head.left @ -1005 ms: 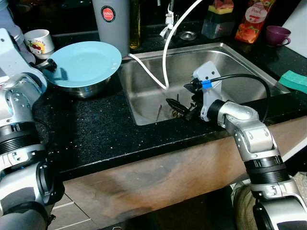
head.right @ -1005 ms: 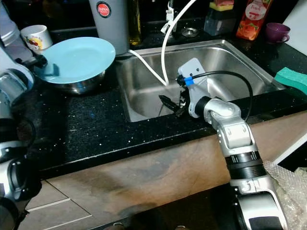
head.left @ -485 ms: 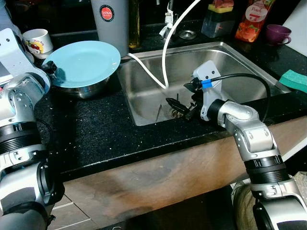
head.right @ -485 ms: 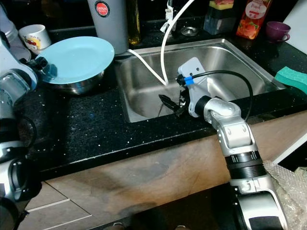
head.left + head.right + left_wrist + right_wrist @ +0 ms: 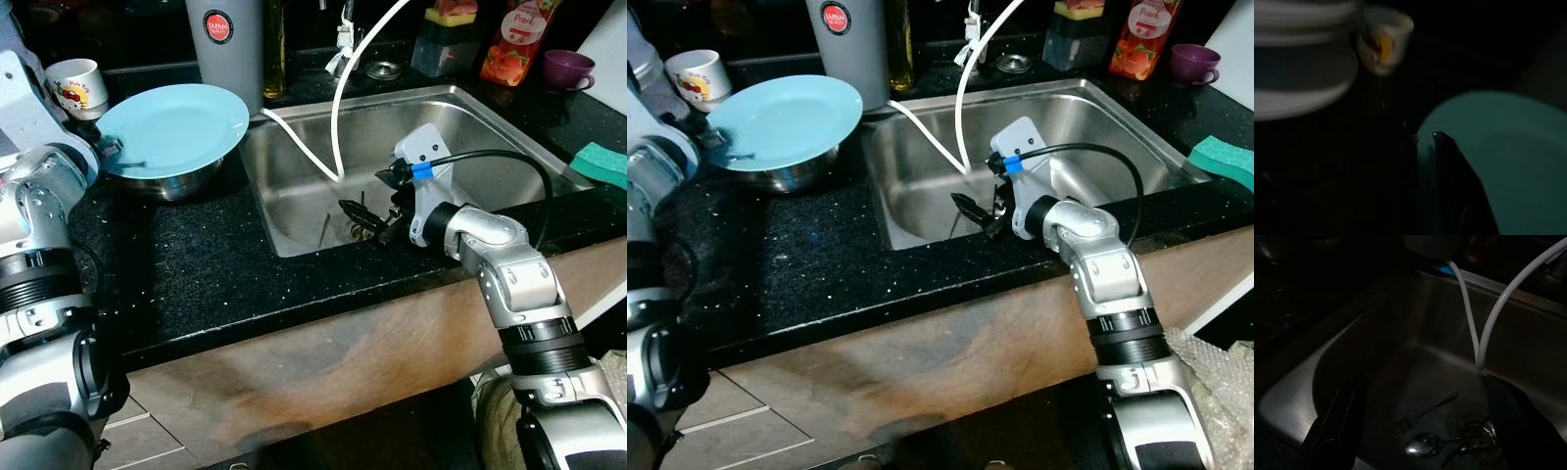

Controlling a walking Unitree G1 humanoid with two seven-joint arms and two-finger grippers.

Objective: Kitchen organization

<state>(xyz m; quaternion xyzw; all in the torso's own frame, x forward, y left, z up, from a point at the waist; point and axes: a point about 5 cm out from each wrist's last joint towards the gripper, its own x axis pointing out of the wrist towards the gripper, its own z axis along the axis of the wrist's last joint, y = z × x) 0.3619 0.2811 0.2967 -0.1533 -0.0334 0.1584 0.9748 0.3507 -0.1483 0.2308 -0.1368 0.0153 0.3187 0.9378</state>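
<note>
Resting on a metal bowl (image 5: pixel 176 181) on the black worktop (image 5: pixel 196 264), the blue plate (image 5: pixel 171 127) has the left claw (image 5: pixel 106 147) hovering over its near-left rim, with a small white cup (image 5: pixel 78 83) just behind. Beside them is the steel sink (image 5: pixel 460 127), where the right claw (image 5: pixel 1420 426) hangs over the near side with its fingers (image 5: pixel 1337 426) spread wide and empty. A fork (image 5: pixel 1422 413) and a spoon (image 5: pixel 1422 446) lie on the sink floor by the drain, and a white hose (image 5: pixel 338 98) loops down into it.
</note>
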